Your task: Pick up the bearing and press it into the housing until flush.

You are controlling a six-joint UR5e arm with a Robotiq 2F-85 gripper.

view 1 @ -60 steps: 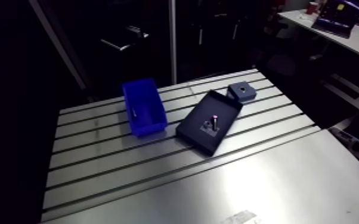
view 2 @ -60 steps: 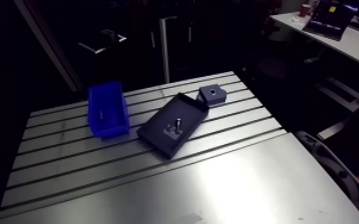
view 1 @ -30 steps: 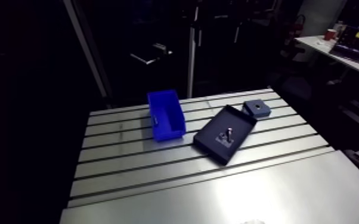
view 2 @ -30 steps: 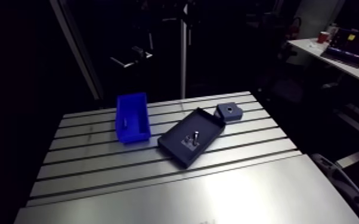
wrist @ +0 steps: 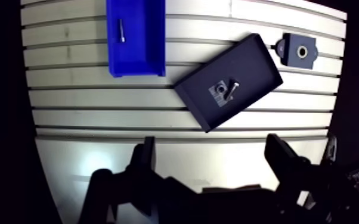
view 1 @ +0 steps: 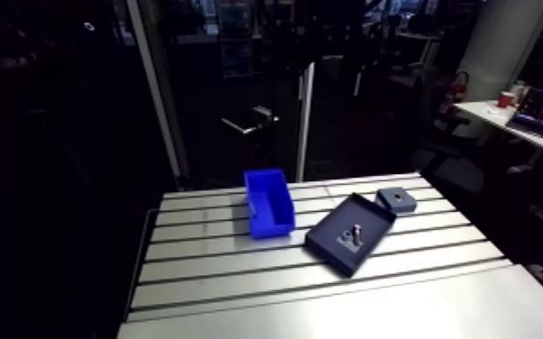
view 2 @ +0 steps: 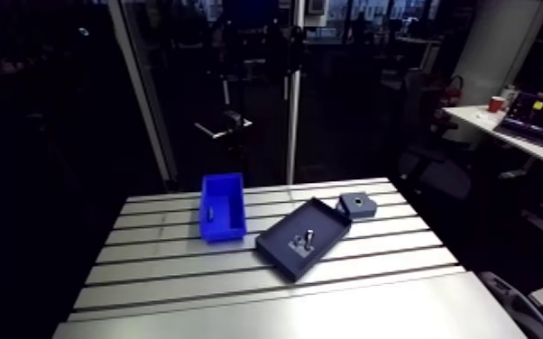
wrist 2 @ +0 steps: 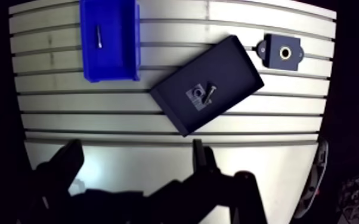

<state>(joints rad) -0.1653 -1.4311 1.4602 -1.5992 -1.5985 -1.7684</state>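
Three things stand on the slotted tabletop (wrist: 98,113): a blue bin (wrist: 149,36), a dark tray (wrist: 250,65) and the housing (wrist: 290,52). The bin lies well apart from the housing, with the tray between them, set askew to the slots. The housing sits just beside the tray's far corner without touching it, its round bore facing up.

Near the middle of the tray, a small grey pad (wrist: 216,95) carries a ring that is probably the bearing (wrist: 220,89); it is too small to confirm. A short bolt (wrist: 233,87) lies just beside the ring, and whether it touches the pad cannot be told. A thin pin (wrist: 121,30) lies inside the bin, its kind not legible.

The pincer (wrist: 213,159) hangs over the smooth near part of the tabletop, well apart from the tray. Its fingers (wrist: 146,158) are spread wide with nothing between them. The pincer's body is in deep shadow and cut off by the edge of the wrist view, so little of it can be made out.
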